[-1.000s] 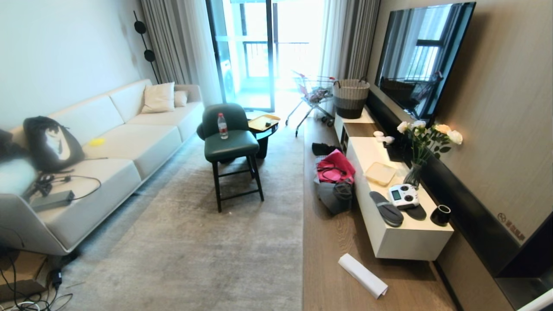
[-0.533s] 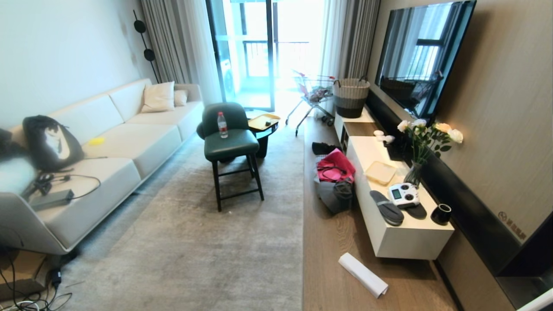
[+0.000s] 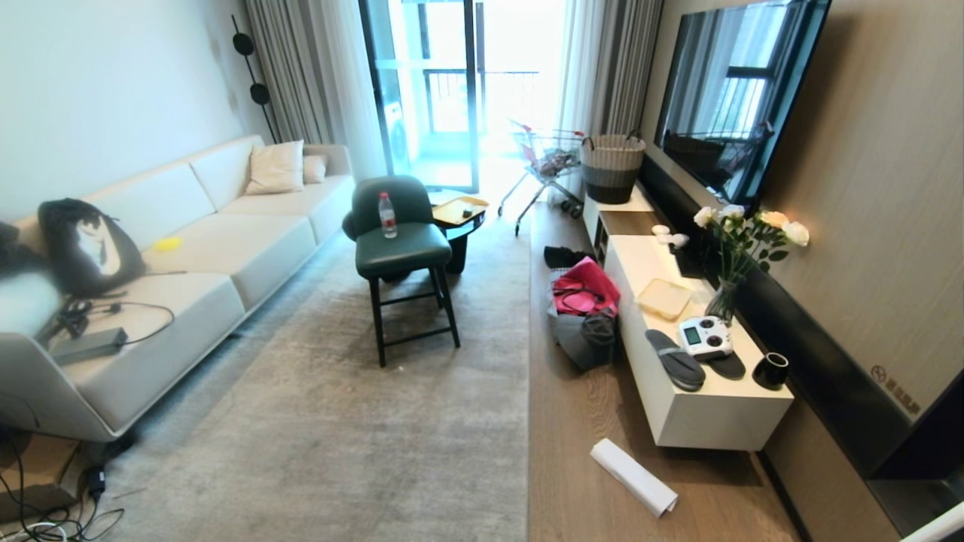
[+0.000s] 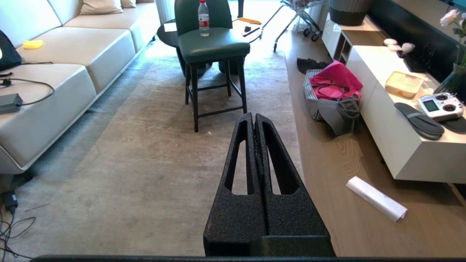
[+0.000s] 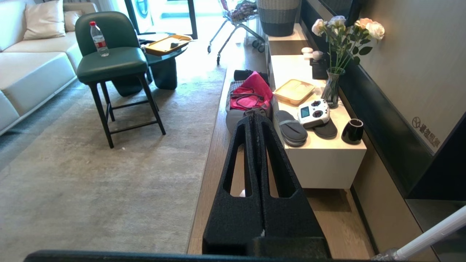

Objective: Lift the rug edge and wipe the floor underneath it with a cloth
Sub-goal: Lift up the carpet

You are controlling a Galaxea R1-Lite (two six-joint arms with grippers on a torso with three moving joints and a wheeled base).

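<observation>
Nearby, paper roll (image 3: pixel 633 477) (beside rug (image 3: pixel 361 421))

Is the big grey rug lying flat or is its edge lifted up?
Flat. The rug lies spread on the floor, its long edge straight and down against the planks.

We note the rug (image 3: pixel 361 436) as pale grey with a faint mottled pile, and the floor (image 3: pixel 572 421) as brown-grey wood grain. The sofa (image 3: pixel 226 248) is cream, the chair (image 3: pixel 399 248) dark green on black legs. A white paper roll (image 3: pixel 633 477) lies on the planks. We see a bright pink bag (image 3: pixel 584 290), a white cabinet (image 3: pixel 700 406), and a basket (image 3: pixel 611 169) banded grey and cream. Both grippers (image 4: pixel 254 120) (image 5: pixel 253 120) are textured black.
</observation>
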